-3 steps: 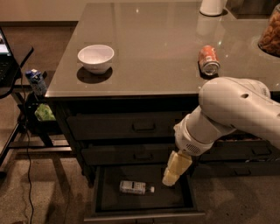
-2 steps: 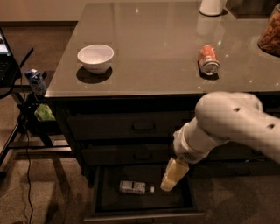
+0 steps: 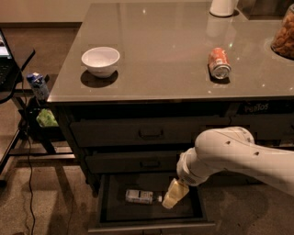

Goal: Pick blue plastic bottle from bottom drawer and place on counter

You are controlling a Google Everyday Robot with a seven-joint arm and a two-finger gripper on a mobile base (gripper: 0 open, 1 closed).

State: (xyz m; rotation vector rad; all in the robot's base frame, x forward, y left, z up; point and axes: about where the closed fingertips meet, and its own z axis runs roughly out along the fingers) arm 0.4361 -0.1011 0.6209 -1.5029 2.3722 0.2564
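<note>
The blue plastic bottle (image 3: 140, 196) lies on its side on the dark floor of the open bottom drawer (image 3: 115, 213), its white cap pointing right. My gripper (image 3: 171, 196) hangs over the drawer just right of the bottle's cap, close to it. The white arm reaches in from the right. The grey glossy counter (image 3: 165, 50) is above the drawers.
On the counter stand a white bowl (image 3: 100, 60) at the left, a red-orange soda can (image 3: 218, 63) on its side, a white vessel (image 3: 223, 7) at the back and a snack container (image 3: 284, 34) at the right. A side table with a blue-topped container (image 3: 37, 85) is at the left.
My arm has dropped lower and moved left, bringing the gripper down into the drawer beside the bottle's cap. The bottle has not moved.
</note>
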